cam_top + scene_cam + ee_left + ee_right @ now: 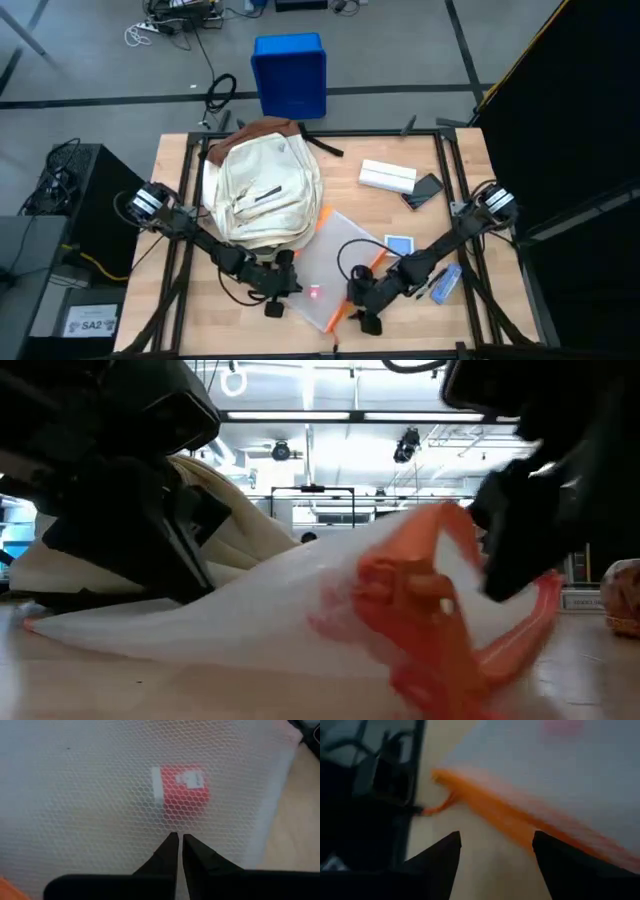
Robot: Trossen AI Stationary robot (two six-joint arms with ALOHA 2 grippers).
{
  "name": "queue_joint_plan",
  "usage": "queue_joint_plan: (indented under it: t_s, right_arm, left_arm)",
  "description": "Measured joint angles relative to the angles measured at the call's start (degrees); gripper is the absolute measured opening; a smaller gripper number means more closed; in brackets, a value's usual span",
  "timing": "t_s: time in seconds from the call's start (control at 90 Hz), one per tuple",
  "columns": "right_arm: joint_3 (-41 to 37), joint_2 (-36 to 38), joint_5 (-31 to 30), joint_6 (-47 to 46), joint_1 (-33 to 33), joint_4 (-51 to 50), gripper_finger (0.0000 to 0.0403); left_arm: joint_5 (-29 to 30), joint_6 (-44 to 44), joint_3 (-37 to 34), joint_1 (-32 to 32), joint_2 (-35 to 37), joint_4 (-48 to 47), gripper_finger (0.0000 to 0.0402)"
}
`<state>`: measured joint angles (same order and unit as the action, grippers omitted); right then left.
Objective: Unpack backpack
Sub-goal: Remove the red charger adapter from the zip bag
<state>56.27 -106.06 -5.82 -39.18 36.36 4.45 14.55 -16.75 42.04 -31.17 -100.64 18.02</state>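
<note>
The wooden table [180, 320] stands on a grey floor [90, 60] crossed by dark lines. A blue bin [290, 75] sits on the floor just beyond the table's far edge, with loose cables [175, 22] farther off. A black cabinet [75, 185] stands beside the table, and a dark curtain [570, 110] hangs on the opposite side. Bright strip lights [400, 417] run across the ceiling, and round lamps [281, 451] hang below them.
</note>
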Motion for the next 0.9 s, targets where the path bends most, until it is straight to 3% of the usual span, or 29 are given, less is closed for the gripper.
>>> queue_joint_plan:
  t_s: [0.111, 0.244, 0.444, 0.744, 0.9]
  right_arm:
    - [0.0, -0.58, -2.24, -0.02, 1.61, 0.12, 0.0224]
    - [-0.02, -0.76, -8.98, 0.13, 2.19, -0.02, 0.0222]
    - [-0.02, -0.76, -15.22, 6.35, -0.13, -0.27, 0.0219]
    - [-0.02, -2.27, -15.2, 16.12, -3.86, 2.57, 0.0221]
    - [0.0, -7.21, -13.28, 19.31, -4.85, 11.62, 0.0238]
  left_arm:
    - [0.47, 0.0, 0.02, 0.03, 0.0, 0.02, 0.0]
    - [1.21, 0.0, 0.02, 0.03, 0.0, 0.04, 0.0]
    - [1.49, 0.02, 0.02, 0.17, -0.02, 0.44, 0.0]
    - [0.38, 0.02, 0.14, 2.0, -5.21, 6.76, 0.0]
    - [-0.47, 0.25, 0.17, 2.85, -6.78, 10.12, 0.0]
